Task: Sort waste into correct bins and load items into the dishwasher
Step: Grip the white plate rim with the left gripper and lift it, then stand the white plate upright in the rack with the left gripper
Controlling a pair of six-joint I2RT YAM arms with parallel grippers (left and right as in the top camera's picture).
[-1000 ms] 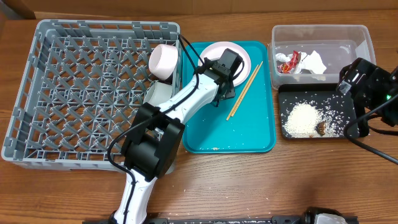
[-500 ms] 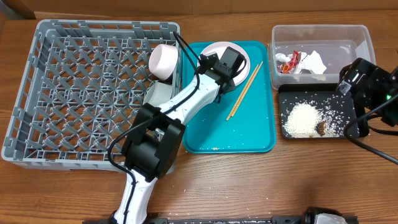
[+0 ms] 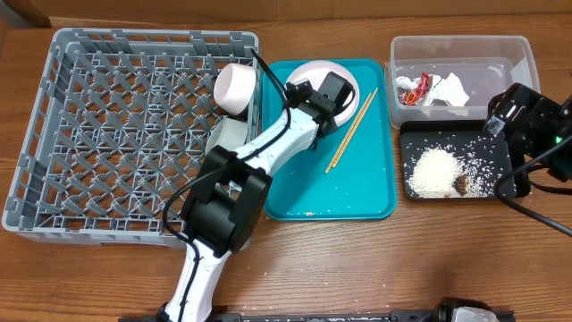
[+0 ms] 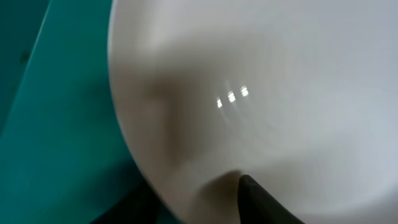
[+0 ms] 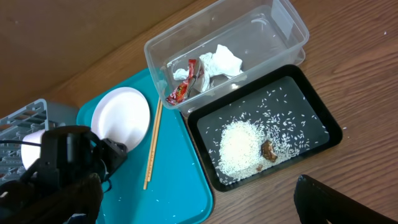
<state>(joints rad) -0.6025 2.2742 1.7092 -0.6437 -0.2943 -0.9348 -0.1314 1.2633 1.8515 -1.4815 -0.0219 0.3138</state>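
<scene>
The pale plate (image 3: 308,73) lies at the back of the teal tray (image 3: 331,192) and fills the left wrist view (image 4: 280,93). My left gripper (image 3: 335,94) is over its front-left edge. One finger (image 4: 255,199) rests on top of the plate and the other sits under the rim, so the jaws straddle the edge without pinching it. The chopsticks (image 3: 350,130) lie on the tray beside the plate. A white bowl (image 3: 235,87) stands in the grey dishwasher rack (image 3: 107,134). My right gripper (image 3: 509,112) hovers open and empty by the black tray (image 3: 407,134).
The clear tub (image 3: 527,54) holds the red-and-white wrapper (image 3: 414,88) and the white napkin (image 3: 450,89). White rice (image 3: 436,170) and a brown scrap (image 3: 462,184) lie in the black tray. A few grains dot the teal tray. The left arm crosses the rack's right edge.
The left gripper has edged a little farther over the plate and its jaws have narrowed around the rim. The right arm has not moved.
</scene>
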